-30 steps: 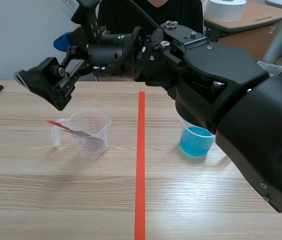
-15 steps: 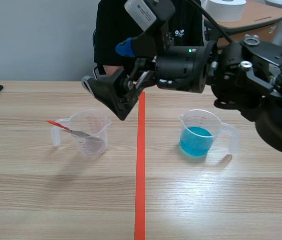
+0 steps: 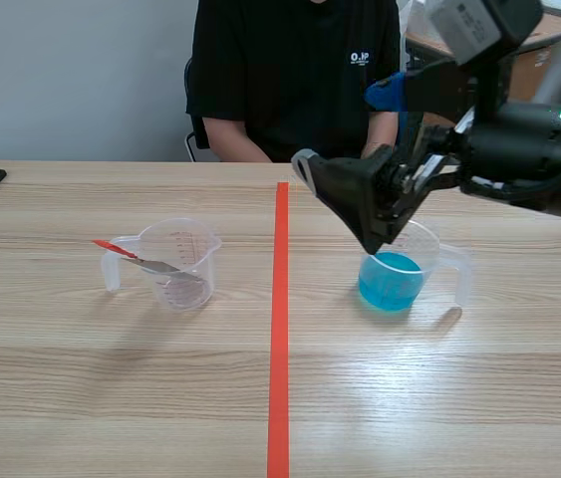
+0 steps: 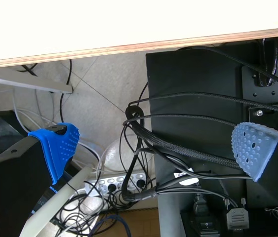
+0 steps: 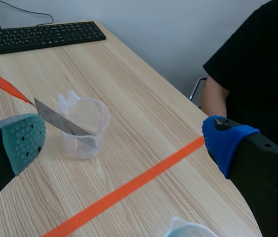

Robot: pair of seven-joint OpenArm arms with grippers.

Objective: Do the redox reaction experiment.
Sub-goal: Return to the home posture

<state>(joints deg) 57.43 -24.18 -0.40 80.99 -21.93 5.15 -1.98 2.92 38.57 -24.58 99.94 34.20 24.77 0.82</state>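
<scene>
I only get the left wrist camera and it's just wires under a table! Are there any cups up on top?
Observer: Yes, two. A clear cup sits on one side of the orange-red tape line, and a cup of blue liquid sits on the other.
Operator: Is anything inside the clear one?
Observer: A metal strip with a red end leans in it, poking out over the rim.
Operator: Where's the other arm?
Observer: The right gripper hangs open high above the table, holding nothing.
</scene>
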